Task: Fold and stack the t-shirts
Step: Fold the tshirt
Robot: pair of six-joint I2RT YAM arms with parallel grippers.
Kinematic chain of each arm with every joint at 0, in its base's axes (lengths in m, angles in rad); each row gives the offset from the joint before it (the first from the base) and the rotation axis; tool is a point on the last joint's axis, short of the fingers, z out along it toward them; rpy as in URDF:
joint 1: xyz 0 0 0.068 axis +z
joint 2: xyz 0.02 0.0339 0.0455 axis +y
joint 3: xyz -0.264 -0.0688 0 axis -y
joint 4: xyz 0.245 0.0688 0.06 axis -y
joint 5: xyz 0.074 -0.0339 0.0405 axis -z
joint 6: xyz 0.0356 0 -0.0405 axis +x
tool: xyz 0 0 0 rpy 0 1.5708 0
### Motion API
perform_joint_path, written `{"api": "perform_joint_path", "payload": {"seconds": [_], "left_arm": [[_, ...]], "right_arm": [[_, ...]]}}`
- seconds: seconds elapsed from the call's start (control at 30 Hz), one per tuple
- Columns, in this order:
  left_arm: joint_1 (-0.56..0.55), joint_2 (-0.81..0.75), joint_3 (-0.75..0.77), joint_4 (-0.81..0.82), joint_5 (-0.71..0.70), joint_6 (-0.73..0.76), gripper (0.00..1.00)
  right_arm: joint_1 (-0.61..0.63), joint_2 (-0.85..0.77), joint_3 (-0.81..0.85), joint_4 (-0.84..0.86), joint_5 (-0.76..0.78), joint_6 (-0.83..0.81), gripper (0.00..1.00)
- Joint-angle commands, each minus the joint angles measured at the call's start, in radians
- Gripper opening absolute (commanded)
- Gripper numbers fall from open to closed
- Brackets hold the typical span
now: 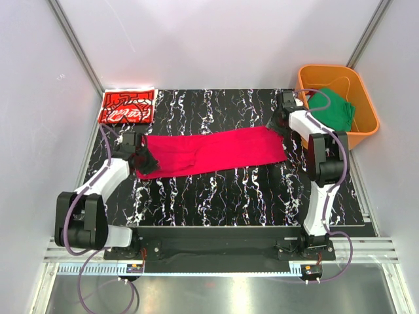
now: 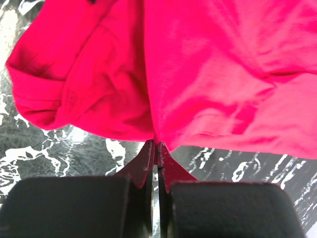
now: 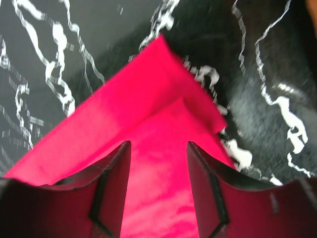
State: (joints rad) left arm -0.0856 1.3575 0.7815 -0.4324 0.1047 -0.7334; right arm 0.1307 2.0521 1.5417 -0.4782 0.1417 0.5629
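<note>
The plain crimson-red t-shirt [image 1: 216, 152] lies in a long band across the middle of the table. My left gripper [image 1: 147, 159] is shut on its left end; in the left wrist view the fingertips [image 2: 157, 145] pinch the cloth's edge [image 2: 208, 74]. My right gripper [image 1: 276, 125] is open over the shirt's far right corner; in the right wrist view its jaws [image 3: 158, 146] stand apart above the red cloth [image 3: 158, 188], holding nothing. The red t-shirt with black line print [image 1: 127, 106] and white lettering lies folded at the back left. The green t-shirt [image 1: 335, 108] sits in the orange tub.
The orange plastic tub [image 1: 366, 108] stands at the back right, on the black marbled table [image 1: 216, 190]. White walls close in on both sides. The arm bases stand at the near edge.
</note>
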Motion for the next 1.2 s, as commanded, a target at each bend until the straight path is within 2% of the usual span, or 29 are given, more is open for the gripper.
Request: {"api": "perform_joint_path", "payload": {"seconds": [0.0,0.07,0.37,0.67,0.83,1.13,1.17], "left_arm": [[-0.013,-0.052,0.059,-0.011,-0.02,0.026,0.0],[-0.02,-0.064,0.068,-0.014,-0.011,0.026,0.0],[-0.04,-0.08,0.079,-0.012,0.01,0.022,0.0],[-0.043,-0.084,0.085,-0.009,0.021,0.02,0.0],[-0.043,-0.093,0.096,-0.025,0.012,0.029,0.0],[-0.043,-0.113,0.119,-0.037,0.01,0.037,0.0],[-0.043,-0.115,0.122,-0.039,0.01,0.037,0.0]], "right_arm": [[0.0,0.034,0.083,-0.043,0.119,0.042,0.54],[0.0,0.061,0.122,-0.056,0.134,0.038,0.5],[0.001,0.149,0.225,-0.117,0.171,0.028,0.44],[0.001,0.19,0.27,-0.152,0.17,0.034,0.39],[0.0,0.217,0.296,-0.174,0.156,0.031,0.31],[0.0,0.247,0.305,-0.186,0.139,0.014,0.31],[0.0,0.246,0.307,-0.186,0.144,0.014,0.27]]}}
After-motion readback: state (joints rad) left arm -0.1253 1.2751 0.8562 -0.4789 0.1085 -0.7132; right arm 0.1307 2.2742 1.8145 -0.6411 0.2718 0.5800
